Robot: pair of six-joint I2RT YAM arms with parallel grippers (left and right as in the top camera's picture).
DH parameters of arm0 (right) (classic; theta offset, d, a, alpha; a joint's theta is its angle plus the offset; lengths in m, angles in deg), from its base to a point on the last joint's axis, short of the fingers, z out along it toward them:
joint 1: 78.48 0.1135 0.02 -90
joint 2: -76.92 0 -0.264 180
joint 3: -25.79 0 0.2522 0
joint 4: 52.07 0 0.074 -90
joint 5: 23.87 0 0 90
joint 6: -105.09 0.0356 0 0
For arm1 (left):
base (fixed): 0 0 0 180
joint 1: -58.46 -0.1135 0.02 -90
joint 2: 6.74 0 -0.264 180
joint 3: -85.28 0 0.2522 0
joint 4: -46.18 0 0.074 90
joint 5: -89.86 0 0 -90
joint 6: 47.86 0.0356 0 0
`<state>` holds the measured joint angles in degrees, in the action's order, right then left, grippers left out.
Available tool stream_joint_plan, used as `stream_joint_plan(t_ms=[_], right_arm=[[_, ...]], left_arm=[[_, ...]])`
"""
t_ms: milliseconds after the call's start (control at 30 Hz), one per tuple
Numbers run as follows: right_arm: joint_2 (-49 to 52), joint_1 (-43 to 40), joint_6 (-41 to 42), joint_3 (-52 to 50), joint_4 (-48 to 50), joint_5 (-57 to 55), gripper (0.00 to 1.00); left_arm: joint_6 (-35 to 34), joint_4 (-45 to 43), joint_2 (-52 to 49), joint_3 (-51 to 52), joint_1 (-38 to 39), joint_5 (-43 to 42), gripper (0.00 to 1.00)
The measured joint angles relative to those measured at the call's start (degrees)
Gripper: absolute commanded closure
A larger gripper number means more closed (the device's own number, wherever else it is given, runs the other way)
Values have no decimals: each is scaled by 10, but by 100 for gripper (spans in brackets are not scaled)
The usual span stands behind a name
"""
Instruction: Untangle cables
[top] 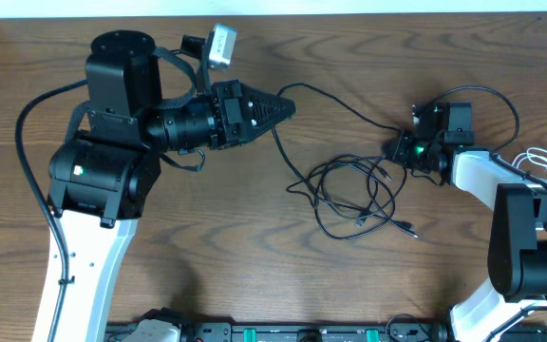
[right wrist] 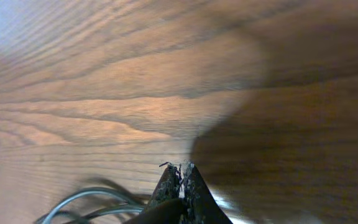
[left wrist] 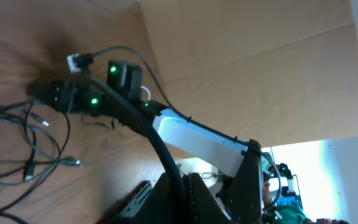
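Looking from overhead, cables: the black cables lie in a loose tangle on the wooden table, between the two grippers; a white cable lies well apart, near the right edge.
Overhead, left gripper: the left gripper points right, jaws closed on a black strand (one part drops to the tangle, the other runs across to the right gripper).
Overhead, right gripper: the right gripper sits low at the tangle's upper right edge, where that strand arrives; its jaws are hard to read from above.
Left wrist, strand: the black strand leads away from the closed fingers at the bottom of the view, up towards the right gripper; the tangle spreads over the table at the left edge.
Right wrist, fingers: the fingertips are pressed together just over the wood, with no gap between them; blurred cables curve at lower left, beside the fingers. Whether a strand is pinched there cannot be told.
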<state>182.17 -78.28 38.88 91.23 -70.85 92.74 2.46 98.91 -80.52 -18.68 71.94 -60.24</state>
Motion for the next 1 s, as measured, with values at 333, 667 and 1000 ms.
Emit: stream_joint_plan(t_ms=[333, 667, 1000], right_arm=[[0, 0, 4, -4, 133, 214, 97], [1, 7, 9, -4, 323, 556, 99], [1, 42, 8, -4, 348, 607, 99]], left_arm=[[10, 26, 1, 0, 0, 44, 92], [10, 28, 1, 0, 0, 50, 92], [12, 37, 1, 0, 0, 52, 93]])
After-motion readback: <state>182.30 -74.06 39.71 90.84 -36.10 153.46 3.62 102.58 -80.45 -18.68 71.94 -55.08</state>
